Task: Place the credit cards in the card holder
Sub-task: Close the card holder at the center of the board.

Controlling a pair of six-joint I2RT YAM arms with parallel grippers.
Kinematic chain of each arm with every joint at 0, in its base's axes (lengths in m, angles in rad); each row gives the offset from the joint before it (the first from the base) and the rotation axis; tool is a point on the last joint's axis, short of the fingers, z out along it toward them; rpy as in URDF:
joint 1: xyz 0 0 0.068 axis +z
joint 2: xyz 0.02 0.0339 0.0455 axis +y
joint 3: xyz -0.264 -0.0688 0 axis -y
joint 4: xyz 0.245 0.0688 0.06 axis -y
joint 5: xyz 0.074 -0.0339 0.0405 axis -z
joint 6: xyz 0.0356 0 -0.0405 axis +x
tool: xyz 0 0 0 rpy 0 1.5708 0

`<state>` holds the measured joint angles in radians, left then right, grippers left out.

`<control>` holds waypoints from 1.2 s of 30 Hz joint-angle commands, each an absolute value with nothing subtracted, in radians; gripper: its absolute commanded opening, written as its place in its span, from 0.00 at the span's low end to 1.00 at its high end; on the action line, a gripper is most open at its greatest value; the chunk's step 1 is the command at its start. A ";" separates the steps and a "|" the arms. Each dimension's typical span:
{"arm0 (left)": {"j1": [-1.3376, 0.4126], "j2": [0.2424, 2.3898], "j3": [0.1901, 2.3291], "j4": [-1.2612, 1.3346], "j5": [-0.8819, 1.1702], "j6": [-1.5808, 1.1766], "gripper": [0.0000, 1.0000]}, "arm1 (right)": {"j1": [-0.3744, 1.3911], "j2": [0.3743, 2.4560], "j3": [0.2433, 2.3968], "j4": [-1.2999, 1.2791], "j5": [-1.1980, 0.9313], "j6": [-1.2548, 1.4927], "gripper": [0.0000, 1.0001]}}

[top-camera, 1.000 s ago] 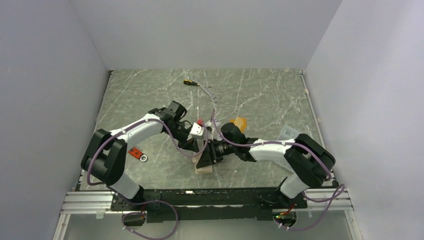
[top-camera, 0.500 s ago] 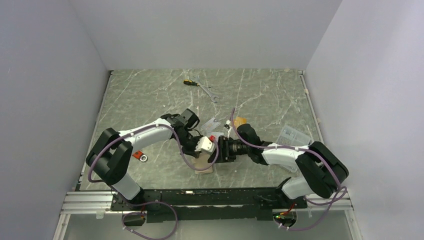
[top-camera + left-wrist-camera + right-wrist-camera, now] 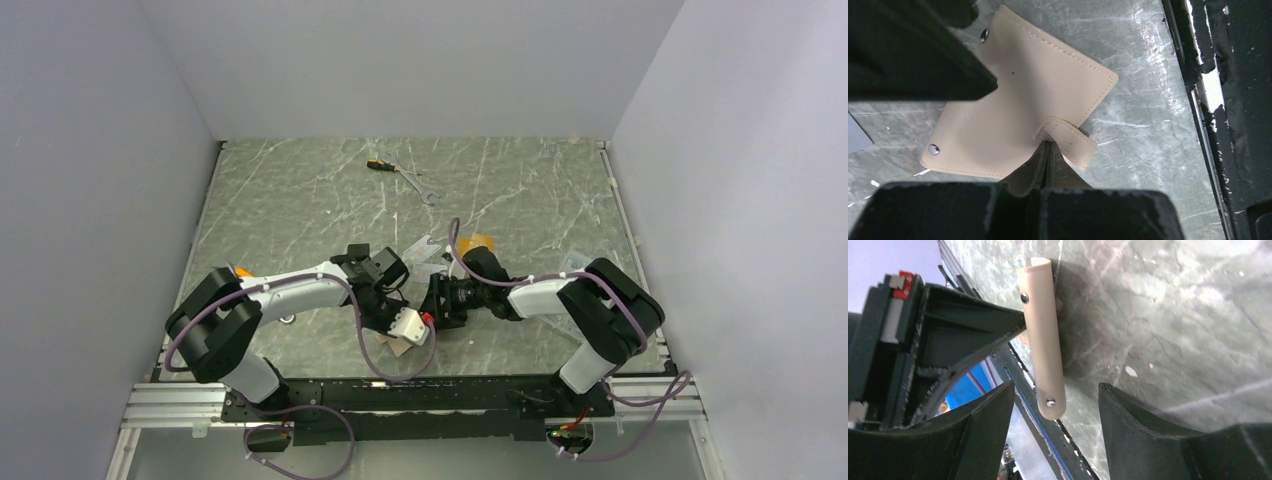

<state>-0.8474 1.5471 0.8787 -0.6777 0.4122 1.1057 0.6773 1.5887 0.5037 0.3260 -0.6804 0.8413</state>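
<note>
One tan wallet (image 3: 1028, 95) lies shut near the table's (image 3: 1148, 60) front edge. Left gripper (image 3: 1048, 150), jaws closed, touches its snap tab (image 3: 1070, 142); right gripper (image 3: 1055, 390) gapes wide facing it. Tugging could slide it off.

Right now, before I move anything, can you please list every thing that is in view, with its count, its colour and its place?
tan leather-like folding wallet: one, beige, closed, near edge of the table
flat silver-grey cards: count unclear, grey, centre, beyond the arms
flat orange card: one, orange, right of the grey cards
clear plastic box: one, transparent, right side, partly behind the right arm
screwdriver with yellow-and-black handle: one, far centre
silver metal wrench: one, silver, beside the screwdriver
small orange spot: one, by the left arm, kind unclear
grey-green marbled table: one, under everything
left pincer: one, black, shut, tips at the wallet's snap tab
right pincer: one, black, open, facing the wallet's edge
</note>
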 commanded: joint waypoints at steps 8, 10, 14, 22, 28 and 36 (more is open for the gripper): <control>-0.874 1.541 0.815 -0.633 0.318 1.070 0.00 | 0.707 1.782 0.598 0.565 -0.803 0.916 0.52; -0.858 1.534 0.850 -0.658 0.343 1.058 0.00 | 0.719 1.795 0.625 0.545 -0.808 0.906 0.45; -0.779 1.508 0.996 -0.764 0.429 1.038 0.00 | 0.725 1.752 0.642 0.486 -0.781 0.865 0.19; -0.536 1.410 1.294 -1.005 0.679 1.035 0.02 | 0.726 1.319 0.789 -0.351 -0.299 0.609 0.05; -0.440 1.333 1.299 -1.048 0.752 1.045 0.00 | 0.784 1.201 0.951 -0.799 0.064 0.621 0.02; -0.329 1.286 1.202 -1.049 0.829 1.074 0.00 | 0.990 1.472 1.181 -1.178 0.440 0.739 0.00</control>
<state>-0.3687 1.3125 1.2407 -1.0164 0.7483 1.0378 0.9100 1.3388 1.0725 -0.8890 0.1795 0.6735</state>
